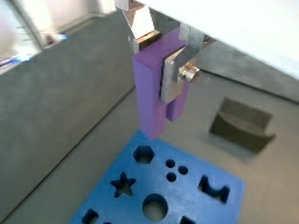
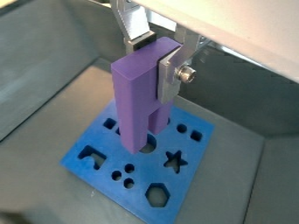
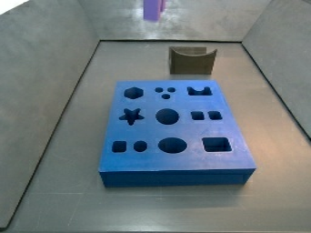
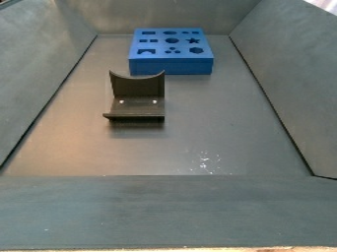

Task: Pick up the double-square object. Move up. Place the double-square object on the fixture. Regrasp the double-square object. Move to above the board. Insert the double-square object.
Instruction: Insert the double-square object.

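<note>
In both wrist views the pincer (image 1: 167,63) (image 2: 158,59) is closed on the smooth light-purple double-square object (image 1: 155,92) (image 2: 142,96), held upright high above the bright blue board (image 1: 176,188) (image 2: 146,157) with dark shaped cutouts. In a side view only the object's lower end (image 3: 153,9) shows, above the dark open-box fixture (image 3: 191,61) on the grey floor.

The gripper (image 1: 163,66) hangs high above the floor, pointing downward, its two flat silver fingers (image 1: 179,72) closed on the upper part of the double-square object (image 1: 153,92), which stands upright between them with its long lower end free below the fingertips. Both wrist views show one silver finger (image 2: 170,72) pressed flat against a side of the piece, a round screw on its outer face. In a side view only the piece's lower tip (image 3: 153,10) shows at the frame's upper edge.
</note>
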